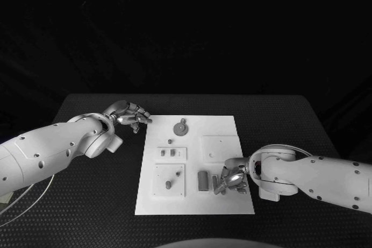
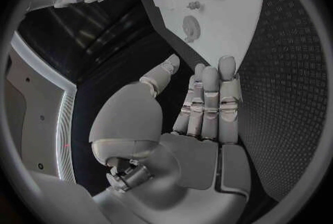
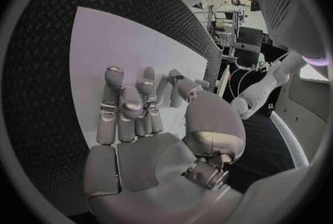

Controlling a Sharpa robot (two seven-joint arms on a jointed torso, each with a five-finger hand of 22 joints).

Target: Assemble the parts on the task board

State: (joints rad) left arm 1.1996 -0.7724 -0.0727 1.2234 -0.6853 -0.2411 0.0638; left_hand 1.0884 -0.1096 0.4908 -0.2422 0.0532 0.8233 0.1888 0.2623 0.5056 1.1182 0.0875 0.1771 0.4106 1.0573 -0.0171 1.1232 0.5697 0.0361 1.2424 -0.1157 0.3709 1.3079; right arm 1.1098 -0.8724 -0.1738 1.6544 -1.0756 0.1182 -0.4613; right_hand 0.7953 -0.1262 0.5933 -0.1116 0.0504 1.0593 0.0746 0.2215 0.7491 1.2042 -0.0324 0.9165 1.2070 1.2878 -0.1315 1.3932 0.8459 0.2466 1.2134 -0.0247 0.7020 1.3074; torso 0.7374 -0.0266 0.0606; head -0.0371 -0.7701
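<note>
Task board (image 1: pixel 221 205): white plate, centre of the table (image 1: pixel 310 113), rigid, lying flat; you need not hold it.

Right hand (image 1: pixel 231 179): low over the board's 4 o'clock area, fingers together and curled down beside an upright dark part (image 1: pixel 203 180). Whether it pinches anything, you cannot tell.

Left hand (image 1: pixel 129 114): off the board's 10 o'clock corner, fingers loosely curled, holding nothing.

Round part (image 1: pixel 180 128): at 12 o'clock. Parts look small, stiff, light, probably slick; take them by their sides with fingertips.

Left robot hand (image 1: pixel 130 115) empty, fingers apart; right robot hand (image 1: pixel 233 179) lowered, fingers curled, whether holding anything unclear
</note>
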